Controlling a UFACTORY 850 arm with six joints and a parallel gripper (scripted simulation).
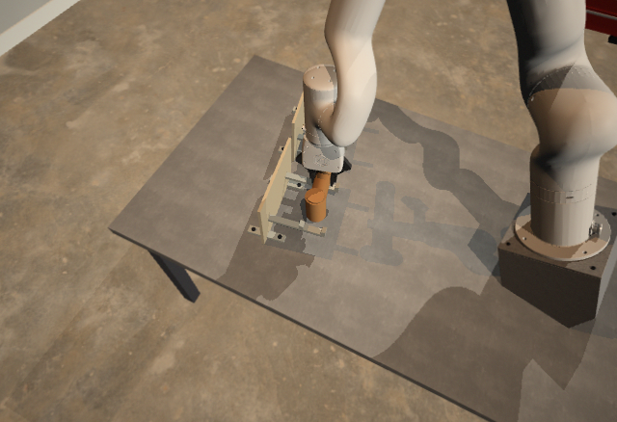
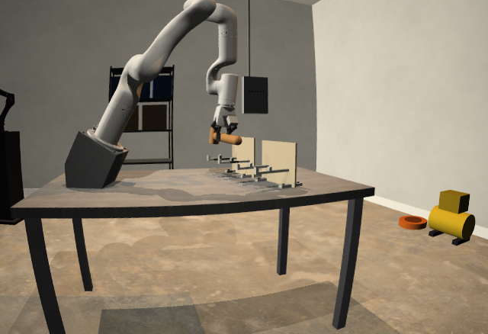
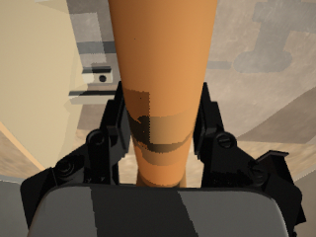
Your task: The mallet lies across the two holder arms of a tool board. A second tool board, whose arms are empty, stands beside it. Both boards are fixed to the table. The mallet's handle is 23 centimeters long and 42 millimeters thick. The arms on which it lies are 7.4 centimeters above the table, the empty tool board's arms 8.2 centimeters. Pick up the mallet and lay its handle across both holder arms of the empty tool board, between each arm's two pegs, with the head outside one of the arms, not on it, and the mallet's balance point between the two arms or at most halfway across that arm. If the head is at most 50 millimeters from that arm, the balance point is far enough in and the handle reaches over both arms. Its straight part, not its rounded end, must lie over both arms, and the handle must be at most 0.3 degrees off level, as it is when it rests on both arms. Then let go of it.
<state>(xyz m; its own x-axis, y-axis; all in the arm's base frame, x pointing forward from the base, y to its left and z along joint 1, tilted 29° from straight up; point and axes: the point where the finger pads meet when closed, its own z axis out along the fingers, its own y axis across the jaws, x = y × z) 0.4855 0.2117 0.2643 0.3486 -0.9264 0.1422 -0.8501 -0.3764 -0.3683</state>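
My gripper (image 2: 223, 128) is shut on the orange mallet (image 2: 225, 138) and holds it in the air, well above the holder arms. The handle looks roughly level in the exterior view, with the head at its left end. In the top view the mallet (image 1: 316, 199) sticks out from under the gripper (image 1: 322, 171); the head is hidden. In the wrist view the fingers clamp the handle (image 3: 161, 39), which runs away from the camera. Two beige tool boards (image 2: 242, 152) (image 2: 279, 161) stand side by side below, with nothing on their grey arms (image 2: 220, 159) (image 2: 271, 171).
The boards (image 1: 298, 123) (image 1: 274, 191) stand toward the table's far end from the robot base, their arms (image 1: 299, 223) pointing toward the robot base (image 1: 552, 263). The table edge lies beyond the boards. A shelf, a wall box and a yellow machine (image 2: 451, 216) stand off the table.
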